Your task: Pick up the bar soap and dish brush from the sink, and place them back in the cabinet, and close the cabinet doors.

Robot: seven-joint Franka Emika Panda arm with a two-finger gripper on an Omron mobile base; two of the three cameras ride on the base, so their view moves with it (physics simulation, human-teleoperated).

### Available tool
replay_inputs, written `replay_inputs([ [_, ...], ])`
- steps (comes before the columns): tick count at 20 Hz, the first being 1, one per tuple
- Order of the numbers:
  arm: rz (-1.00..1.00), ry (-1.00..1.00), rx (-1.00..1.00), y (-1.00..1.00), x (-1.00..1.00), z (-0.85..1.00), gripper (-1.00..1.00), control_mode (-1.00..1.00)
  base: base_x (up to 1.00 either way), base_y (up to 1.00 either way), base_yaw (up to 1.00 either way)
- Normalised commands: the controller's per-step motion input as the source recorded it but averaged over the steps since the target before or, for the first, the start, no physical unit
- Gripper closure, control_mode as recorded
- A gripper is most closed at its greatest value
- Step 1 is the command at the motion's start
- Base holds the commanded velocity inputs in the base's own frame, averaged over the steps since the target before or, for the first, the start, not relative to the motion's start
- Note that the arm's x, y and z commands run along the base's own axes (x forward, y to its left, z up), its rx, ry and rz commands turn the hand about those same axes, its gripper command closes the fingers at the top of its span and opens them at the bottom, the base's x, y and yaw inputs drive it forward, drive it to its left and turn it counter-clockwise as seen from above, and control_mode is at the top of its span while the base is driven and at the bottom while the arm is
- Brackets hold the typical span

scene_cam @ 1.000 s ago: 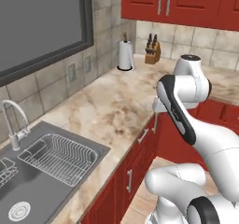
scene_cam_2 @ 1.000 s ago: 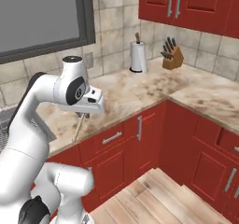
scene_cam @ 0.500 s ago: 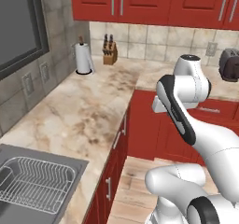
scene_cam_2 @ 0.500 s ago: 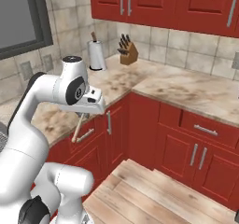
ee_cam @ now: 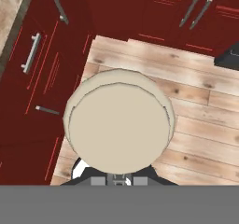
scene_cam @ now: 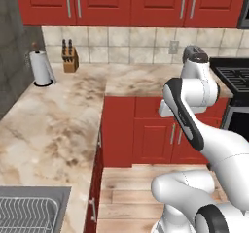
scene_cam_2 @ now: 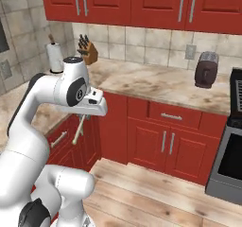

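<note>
My gripper hangs in front of the counter edge, shut on the dish brush, whose thin pale handle slants down and to the left below the hand. In the hand view the dish brush appears end-on as a round beige disc that covers the fingertips, with wooden floor beneath it. A corner of the dark grey sink with a wire rack shows at the bottom left of the left base view. The bar soap is out of view.
A marble counter bends round the corner, carrying a paper towel roll, a knife block and a toaster. Red wall cupboards hang shut above. A stove stands at the right. Wooden floor lies open ahead.
The whole picture has swung right, so the base has turned away from the sink toward the counter corner and stove. The arm keeps its pose with the brush in its grip.
</note>
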Motion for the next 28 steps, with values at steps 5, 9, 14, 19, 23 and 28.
replay_inputs([
  [5,0.0,0.0,0.0,0.0,0.0,0.0,1.0,1.0,0.0,-0.04,-0.43],
  [9,0.0,0.0,0.0,0.0,0.0,0.0,1.0,1.0,0.0,0.0,-0.43],
  [14,0.0,0.0,0.0,0.0,0.0,0.0,1.0,1.0,0.0,-0.06,-0.41],
  [19,0.0,0.0,0.0,0.0,0.0,0.0,1.0,1.0,0.0,-0.1,-0.39],
  [23,0.0,0.0,0.0,0.0,0.0,0.0,1.0,1.0,0.0,-0.1,-0.37],
  [28,0.0,0.0,0.0,0.0,0.0,0.0,1.0,1.0,0.01,-0.11,-0.34],
])
